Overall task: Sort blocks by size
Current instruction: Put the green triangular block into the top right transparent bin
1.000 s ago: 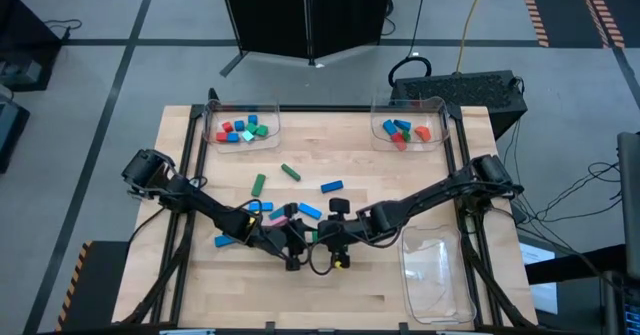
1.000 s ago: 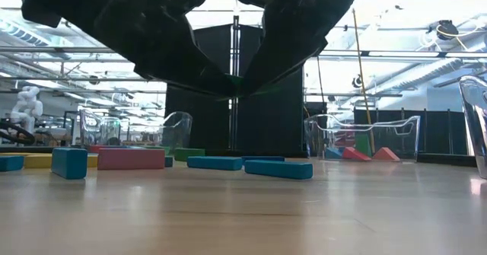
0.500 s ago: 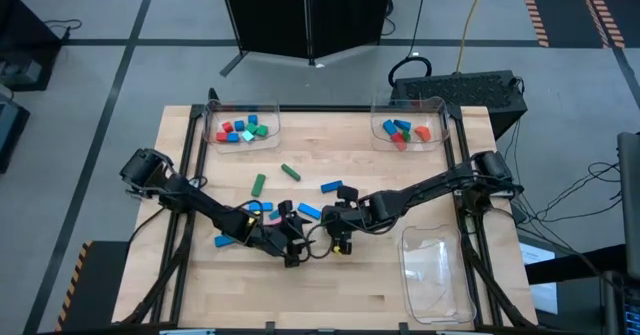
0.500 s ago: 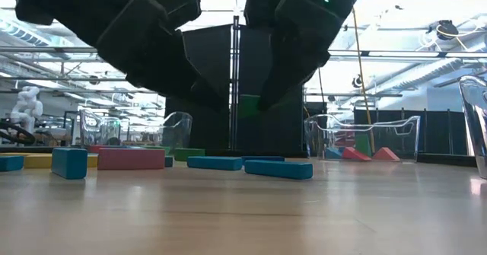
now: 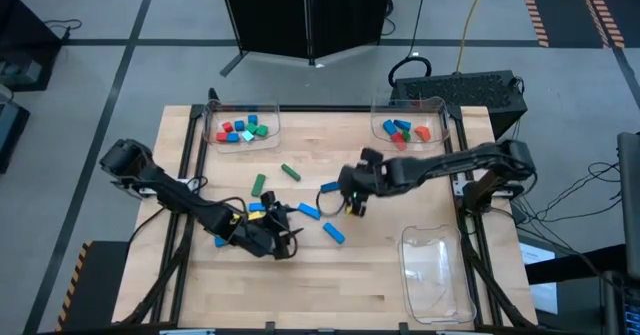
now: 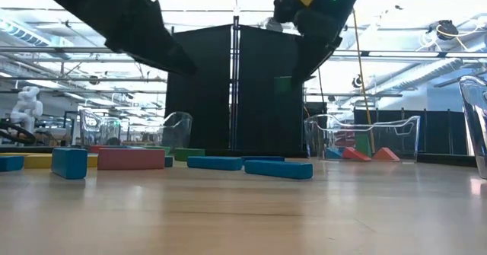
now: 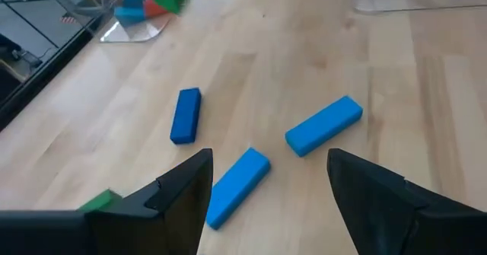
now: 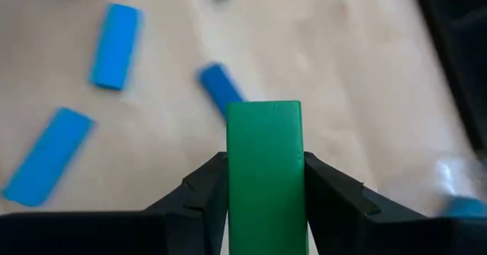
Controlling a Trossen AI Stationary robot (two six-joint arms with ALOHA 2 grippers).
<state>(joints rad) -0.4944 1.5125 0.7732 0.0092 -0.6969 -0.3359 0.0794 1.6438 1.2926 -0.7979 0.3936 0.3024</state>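
My right gripper (image 5: 352, 200) hangs above the table's middle, shut on a green block (image 8: 265, 164); that block shows faintly in the low view (image 6: 283, 84). My left gripper (image 7: 266, 202) stands open over the near-middle of the table (image 5: 282, 241), with nothing between its fingers. Under and ahead of it, three blue bars (image 7: 186, 115) (image 7: 237, 186) (image 7: 323, 124) lie flat on the wood. Two green blocks (image 5: 258, 183) (image 5: 290, 172) lie farther back. Small blocks fill the far-left tray (image 5: 242, 127) and the far-right tray (image 5: 408, 128). My right gripper pinches the green block between its two fingers, which press on two opposite side faces (image 8: 237, 171). The fingers slant down from the table's right, and the block runs along them and juts out past their tips. It is lifted clear of the table.
A clear tray (image 5: 437, 270) with nothing in it sits at the near right. More blocks, a pink bar (image 6: 131, 158) and a teal cube (image 6: 69, 162) among them, lie left of the middle. Bare wood stretches along the near edge.
My two grippers stood tip to tip near the table's near-middle. My right gripper has since risen and gone toward the far edge with the green block, tipping more steeply down. My left gripper has drawn back a little toward the left.
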